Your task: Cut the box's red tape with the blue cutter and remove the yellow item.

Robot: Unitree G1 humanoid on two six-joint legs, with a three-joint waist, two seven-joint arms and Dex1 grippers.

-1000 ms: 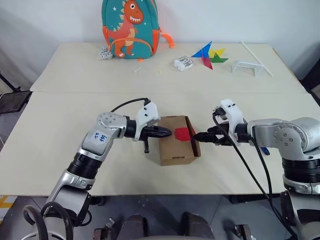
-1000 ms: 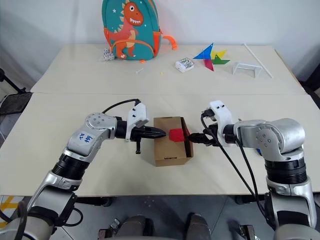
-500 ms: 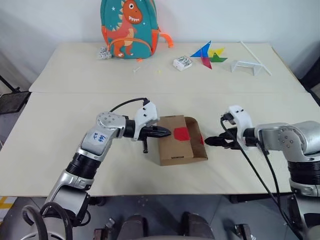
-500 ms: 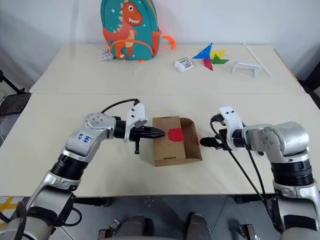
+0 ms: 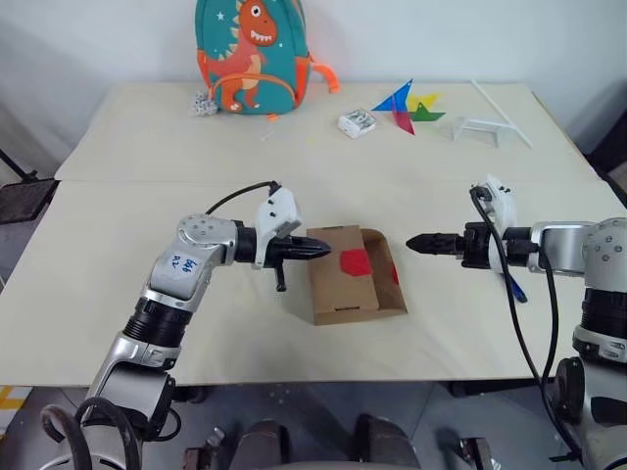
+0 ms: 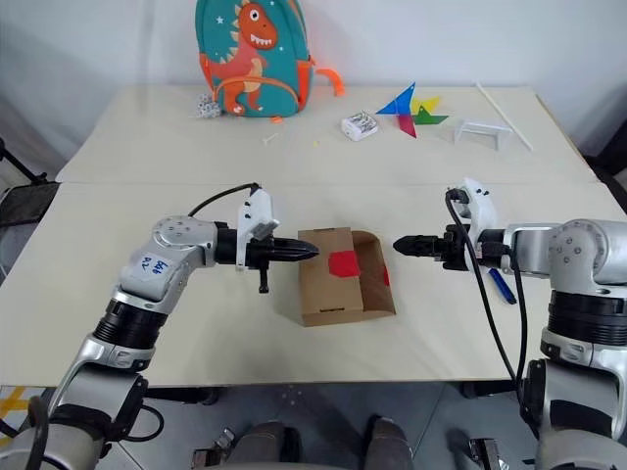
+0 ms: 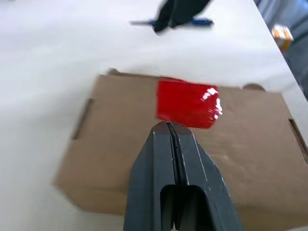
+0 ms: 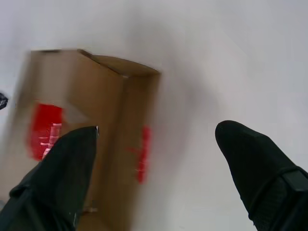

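The brown box (image 5: 343, 292) lies mid-table, its right flap (image 5: 389, 274) folded outward. A patch of red tape (image 5: 356, 261) sits on its top, and another red piece (image 8: 143, 153) clings to the opened flap. My left gripper (image 5: 330, 250) is shut and empty, its tip over the box's left top edge, just short of the tape (image 7: 187, 103). My right gripper (image 5: 410, 242) is open and hovers to the right of the box, apart from it. The blue cutter (image 5: 513, 285) lies on the table under my right forearm. The yellow item is hidden.
A dinosaur backpack (image 5: 257, 54) stands at the table's far edge. Beside it to the right are a small white object (image 5: 358, 122), a coloured paper pinwheel (image 5: 407, 106), a white wire frame (image 5: 480, 127) and a white stick (image 5: 500, 102).
My right gripper swung the box's right flap outward, let it go and drew back to the right. My left gripper slid slightly left, still shut.
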